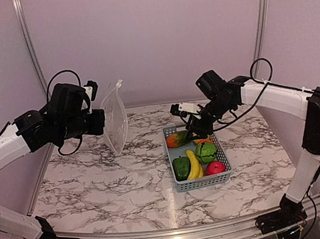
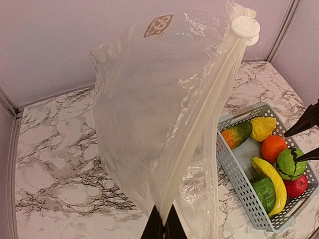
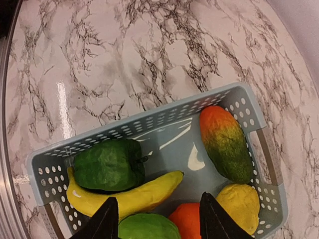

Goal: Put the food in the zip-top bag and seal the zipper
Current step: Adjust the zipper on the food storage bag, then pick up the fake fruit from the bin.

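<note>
Left fingers (image 2: 153, 230) pinched on floppy clear zip-top bag (image 2: 149, 124), right fingers (image 3: 104, 221) apart over glossy food (image 3: 227, 142)

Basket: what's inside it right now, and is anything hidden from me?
Inside the basket: banana, green pepper, red apple, round green fruit, orange, yellow lemon-like piece, orange-green mango-like piece. The right gripper stands open over them. Anything beneath the fruit is covered.

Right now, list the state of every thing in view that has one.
bag: held up, empty.
zipper: cannot tell if sealed.
food: all in the basket, none bagged.
basket: upright, holding the food.
left fingers: shut on the bag's mouth edge.
right fingers: open, empty, above the food.
</note>
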Controlling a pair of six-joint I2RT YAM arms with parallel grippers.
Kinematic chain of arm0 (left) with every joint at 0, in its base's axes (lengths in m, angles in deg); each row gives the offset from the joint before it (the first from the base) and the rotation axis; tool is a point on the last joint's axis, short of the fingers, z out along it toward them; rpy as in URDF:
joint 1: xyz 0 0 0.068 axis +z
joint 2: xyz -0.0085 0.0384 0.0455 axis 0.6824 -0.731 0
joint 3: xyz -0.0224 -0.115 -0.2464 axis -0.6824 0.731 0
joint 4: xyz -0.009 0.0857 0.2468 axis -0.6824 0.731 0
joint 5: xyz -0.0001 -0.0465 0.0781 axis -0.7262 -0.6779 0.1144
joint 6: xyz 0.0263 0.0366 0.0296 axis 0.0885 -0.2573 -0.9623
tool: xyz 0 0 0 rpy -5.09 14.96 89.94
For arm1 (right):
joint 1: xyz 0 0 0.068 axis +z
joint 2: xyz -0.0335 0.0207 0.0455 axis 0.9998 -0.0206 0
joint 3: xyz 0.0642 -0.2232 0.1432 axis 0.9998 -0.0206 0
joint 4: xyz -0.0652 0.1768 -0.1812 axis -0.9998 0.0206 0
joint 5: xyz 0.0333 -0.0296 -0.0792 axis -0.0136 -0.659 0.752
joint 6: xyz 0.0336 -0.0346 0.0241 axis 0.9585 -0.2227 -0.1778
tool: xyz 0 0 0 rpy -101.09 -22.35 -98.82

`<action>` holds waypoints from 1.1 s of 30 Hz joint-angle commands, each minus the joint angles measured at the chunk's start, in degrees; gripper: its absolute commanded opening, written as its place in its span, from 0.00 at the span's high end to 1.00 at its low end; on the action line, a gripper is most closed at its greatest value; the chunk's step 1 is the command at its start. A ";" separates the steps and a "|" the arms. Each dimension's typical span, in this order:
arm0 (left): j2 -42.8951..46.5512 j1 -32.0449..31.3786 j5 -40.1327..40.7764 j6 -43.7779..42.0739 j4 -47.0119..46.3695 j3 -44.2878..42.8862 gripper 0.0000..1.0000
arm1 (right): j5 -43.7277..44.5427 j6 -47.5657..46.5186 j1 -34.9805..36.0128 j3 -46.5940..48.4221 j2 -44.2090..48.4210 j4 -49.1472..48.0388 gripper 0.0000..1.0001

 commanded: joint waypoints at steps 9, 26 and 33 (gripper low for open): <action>-0.42 0.14 -4.35 0.81 1.58 2.02 1.00 | 19.21 -5.30 -0.42 -9.68 0.91 -0.30 0.38; -1.21 0.15 -7.15 1.85 -0.84 3.98 1.00 | 18.88 -0.91 -0.44 -9.11 2.07 8.39 0.16; -1.17 0.14 -7.97 2.19 -1.32 4.48 1.00 | 20.46 1.09 -0.33 -9.39 1.95 9.35 0.18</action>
